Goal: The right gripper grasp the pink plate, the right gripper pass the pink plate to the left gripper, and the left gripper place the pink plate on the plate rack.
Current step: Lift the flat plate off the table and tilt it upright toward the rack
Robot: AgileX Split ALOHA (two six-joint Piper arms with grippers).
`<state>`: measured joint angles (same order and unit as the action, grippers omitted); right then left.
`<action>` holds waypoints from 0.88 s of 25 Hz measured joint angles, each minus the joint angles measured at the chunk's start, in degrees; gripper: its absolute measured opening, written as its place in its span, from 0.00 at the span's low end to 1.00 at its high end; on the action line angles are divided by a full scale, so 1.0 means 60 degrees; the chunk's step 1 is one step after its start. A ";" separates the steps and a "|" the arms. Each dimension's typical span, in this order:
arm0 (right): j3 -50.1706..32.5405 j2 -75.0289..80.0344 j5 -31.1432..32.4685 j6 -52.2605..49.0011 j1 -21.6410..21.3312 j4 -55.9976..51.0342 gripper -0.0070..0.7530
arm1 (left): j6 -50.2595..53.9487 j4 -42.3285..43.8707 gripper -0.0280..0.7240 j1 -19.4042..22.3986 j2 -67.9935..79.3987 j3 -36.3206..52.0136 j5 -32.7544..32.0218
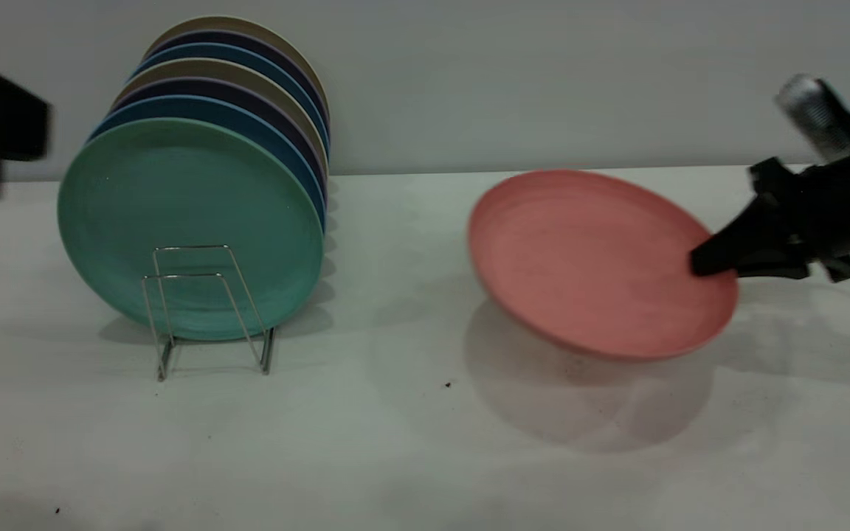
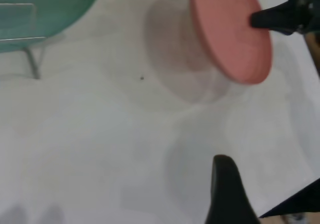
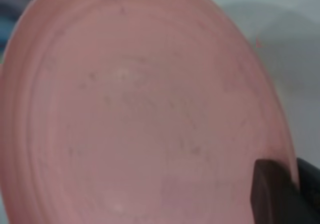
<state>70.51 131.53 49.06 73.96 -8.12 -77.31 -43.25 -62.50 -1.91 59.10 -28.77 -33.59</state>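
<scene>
**Pink plate airborne, handover pending**

Right gripper point(image 1: 713, 262) is pinching the pink plate point(image 1: 595, 258) at its right rim, fingers closed on it, plate tilted clear of the table point(image 1: 410, 442). Free rim is pointing left toward the plate rack point(image 1: 207, 310) and the left gripper point(image 2: 227, 184), which is sitting well apart; its fingers are open
</scene>
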 joint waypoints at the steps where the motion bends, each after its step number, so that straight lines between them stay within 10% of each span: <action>1: 0.0000 -0.0047 0.0053 -0.0011 0.0176 0.0011 0.03 | -0.0393 -0.0415 0.66 0.0000 0.0285 0.0000 0.0068; 22: 0.0000 -0.0461 0.1273 -0.0341 0.2745 -0.0060 0.03 | -0.4922 -0.5458 0.66 0.0000 0.3596 -0.0036 0.0482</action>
<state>70.51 128.76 56.70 71.91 8.35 -77.67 -72.78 -95.24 -1.91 80.68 -28.99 -30.70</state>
